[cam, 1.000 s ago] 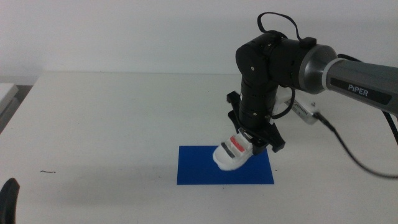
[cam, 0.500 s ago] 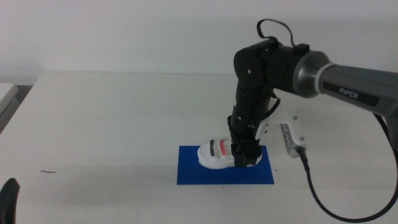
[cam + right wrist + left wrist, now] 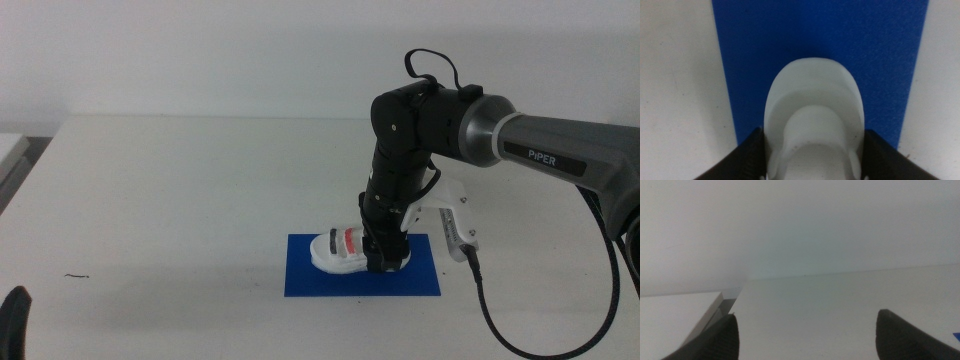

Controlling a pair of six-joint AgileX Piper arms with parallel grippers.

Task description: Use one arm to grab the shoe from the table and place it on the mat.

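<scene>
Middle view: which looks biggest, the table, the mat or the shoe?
1. The table, by far the biggest.
2. The mat, a blue rectangle.
3. The shoe, smallest, sitting on the mat, held by the right end effector.

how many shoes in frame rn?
1. The small white chunky-soled sandal with red and dark grey straps sits on the flat bright blue mat, held at its heel end by the right gripper. Left gripper waits at the table's near left edge.

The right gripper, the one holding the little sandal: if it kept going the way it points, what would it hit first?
The right gripper points down, shut on the sandal, so the sandal's sole would press into the blue mat first, with the white table underneath. Whether the sole already touches is unclear.
</scene>
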